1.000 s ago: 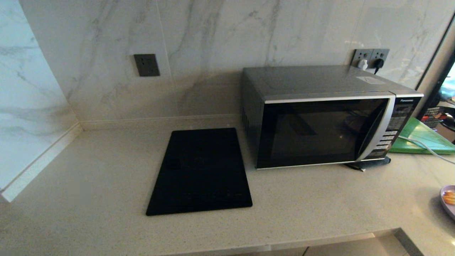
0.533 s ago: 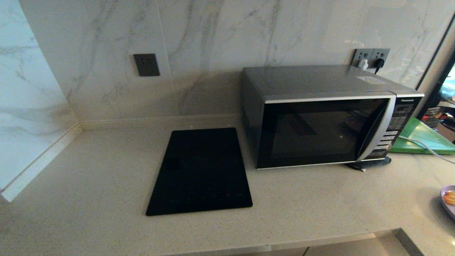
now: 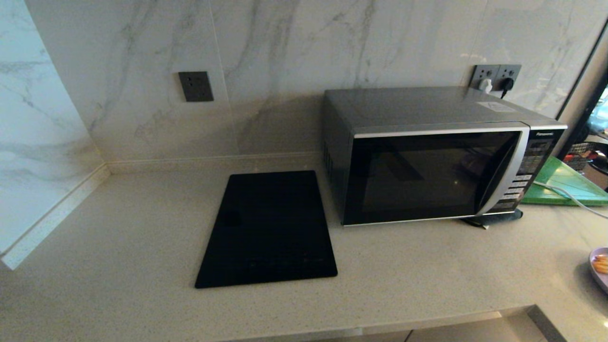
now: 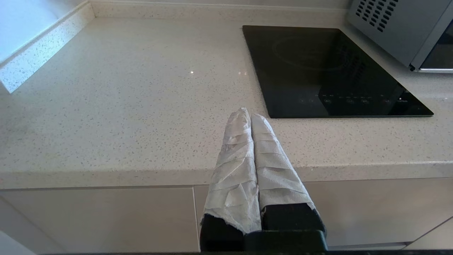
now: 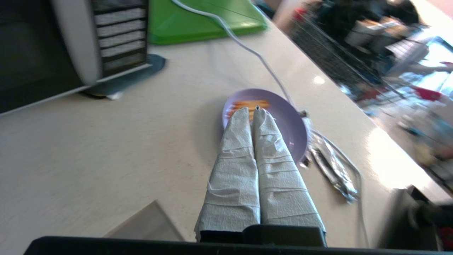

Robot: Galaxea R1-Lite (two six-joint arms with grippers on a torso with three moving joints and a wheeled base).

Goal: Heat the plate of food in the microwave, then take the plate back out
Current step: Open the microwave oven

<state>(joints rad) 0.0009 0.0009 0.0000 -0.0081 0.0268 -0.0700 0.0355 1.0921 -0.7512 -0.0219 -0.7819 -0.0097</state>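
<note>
The silver-grey microwave [image 3: 430,154] stands on the counter with its dark glass door closed; its button panel [image 5: 120,37] shows in the right wrist view. The lavender plate of food [image 3: 600,266] lies at the counter's right edge, cut off by the head view. In the right wrist view the plate [image 5: 283,122] holds orange sticks [image 5: 249,104]. My right gripper [image 5: 250,110] hovers just short of the plate, shut and empty. My left gripper [image 4: 247,114] is shut and empty in front of the counter's front edge. Neither arm shows in the head view.
A flat black panel [image 3: 268,228] lies on the counter left of the microwave. A green board [image 3: 563,183] lies to the microwave's right with a white cable [image 5: 254,53] running over it. A foil-like wrapper [image 5: 332,166] lies beside the plate. Marble walls close the back and left.
The head view has barely changed; the plate sits in the same spot at the right edge. Nothing on the counter has moved.
</note>
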